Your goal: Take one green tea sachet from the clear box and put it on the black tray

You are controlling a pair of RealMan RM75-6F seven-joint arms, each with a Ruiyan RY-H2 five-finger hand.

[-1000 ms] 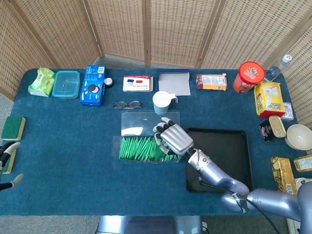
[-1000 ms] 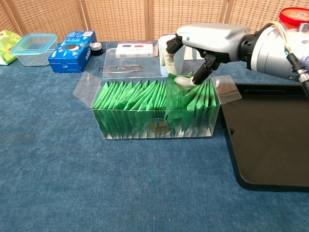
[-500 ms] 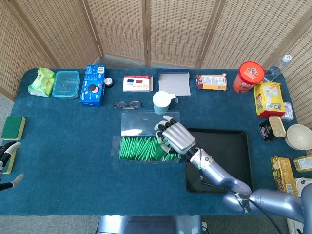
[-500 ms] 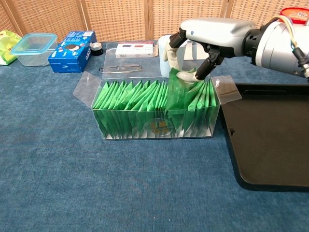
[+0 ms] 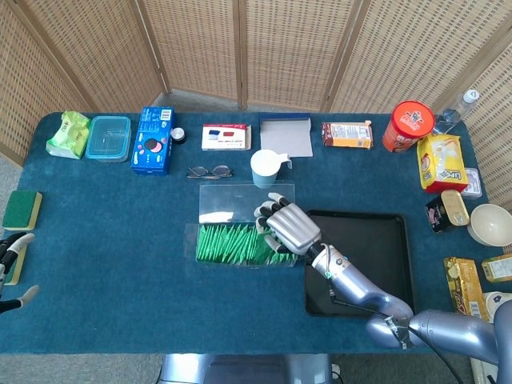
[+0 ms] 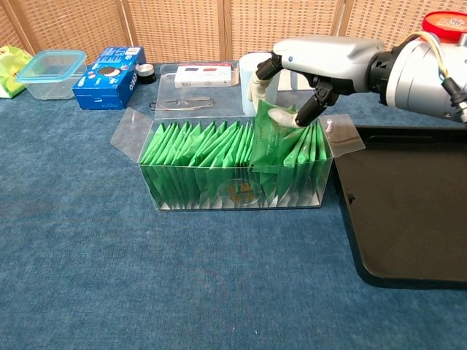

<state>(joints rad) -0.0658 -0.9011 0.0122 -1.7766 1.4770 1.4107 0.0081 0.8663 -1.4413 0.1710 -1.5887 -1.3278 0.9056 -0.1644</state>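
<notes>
The clear box (image 6: pixel 233 197) (image 5: pixel 240 244) sits mid-table, packed with several upright green tea sachets. My right hand (image 6: pixel 310 62) (image 5: pixel 288 228) hovers over the box's right end and pinches one green sachet (image 6: pixel 268 138) that stands taller than the rest, its lower part still among the others. The black tray (image 6: pixel 412 204) (image 5: pixel 364 256) lies just right of the box with nothing on it. My left hand (image 5: pixel 12 272) shows only at the left edge of the head view, far from the box, fingers apart.
A white cup (image 5: pixel 266 168), glasses (image 5: pixel 210 171) and the box's flat lid (image 5: pixel 244 202) lie behind the box. A blue cookie box (image 5: pixel 154 141) and a plastic container (image 5: pixel 108 136) stand at back left. Snacks and a bowl (image 5: pixel 490 224) crowd the right edge.
My right hand has barely moved, still holding the pinched sachet. The left hand has not moved.
</notes>
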